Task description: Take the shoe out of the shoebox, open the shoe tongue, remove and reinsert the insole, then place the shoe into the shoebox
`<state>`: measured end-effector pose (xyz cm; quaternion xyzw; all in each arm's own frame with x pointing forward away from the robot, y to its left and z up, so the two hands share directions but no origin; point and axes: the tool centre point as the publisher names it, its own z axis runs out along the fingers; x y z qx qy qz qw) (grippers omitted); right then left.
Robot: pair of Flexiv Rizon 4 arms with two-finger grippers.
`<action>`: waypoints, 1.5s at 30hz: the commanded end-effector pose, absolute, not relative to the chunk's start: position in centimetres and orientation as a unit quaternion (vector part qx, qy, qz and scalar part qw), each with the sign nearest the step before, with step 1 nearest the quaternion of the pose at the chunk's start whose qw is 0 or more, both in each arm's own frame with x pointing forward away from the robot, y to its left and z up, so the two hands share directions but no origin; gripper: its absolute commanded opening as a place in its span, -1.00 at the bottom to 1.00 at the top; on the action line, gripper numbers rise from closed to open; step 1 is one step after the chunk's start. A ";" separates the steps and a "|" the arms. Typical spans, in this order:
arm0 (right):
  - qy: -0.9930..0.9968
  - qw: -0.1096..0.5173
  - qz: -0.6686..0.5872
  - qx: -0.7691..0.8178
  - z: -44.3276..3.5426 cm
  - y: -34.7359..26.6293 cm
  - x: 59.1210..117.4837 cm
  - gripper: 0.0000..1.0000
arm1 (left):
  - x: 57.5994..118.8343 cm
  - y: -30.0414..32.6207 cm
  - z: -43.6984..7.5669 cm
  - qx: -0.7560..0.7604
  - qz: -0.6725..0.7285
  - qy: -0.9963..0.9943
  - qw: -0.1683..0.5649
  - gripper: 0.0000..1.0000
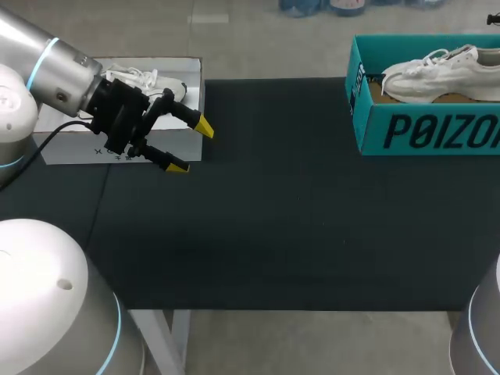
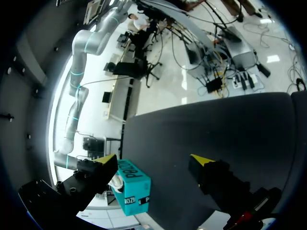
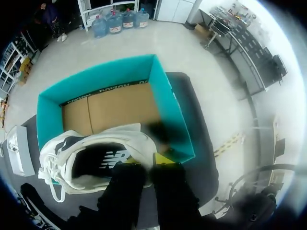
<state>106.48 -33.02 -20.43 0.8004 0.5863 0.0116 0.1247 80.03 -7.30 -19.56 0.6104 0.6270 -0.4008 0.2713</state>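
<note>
Left arm angled over table edge, left fingers spread wide, empty, right fingers pinching shoe heel above shoebox

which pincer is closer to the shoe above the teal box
Right. The right pincer is at the heel of the shoe above the teal box; the left pincer is across the table, by the white box.
</note>
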 end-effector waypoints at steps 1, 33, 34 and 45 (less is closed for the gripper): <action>0.584 0.121 0.015 0.803 -20.7 -33.3 106.6 -1.00 | 80.0 -7.3 -19.5 0.611 -0.400 0.628 0.271 1.00; 0.592 0.099 -0.022 0.800 -30.3 -32.0 106.2 -1.00 | 80.0 -7.3 -19.5 0.611 -0.400 0.628 0.271 1.00; 0.592 0.096 -0.021 0.800 -30.6 -32.0 106.2 -1.00 | 80.0 -7.3 -19.5 0.611 -0.400 0.628 0.271 1.00; 0.589 0.084 -0.025 0.803 -33.6 -32.3 106.0 -1.00 | 80.0 -7.3 -19.5 0.611 -0.400 0.628 0.271 1.00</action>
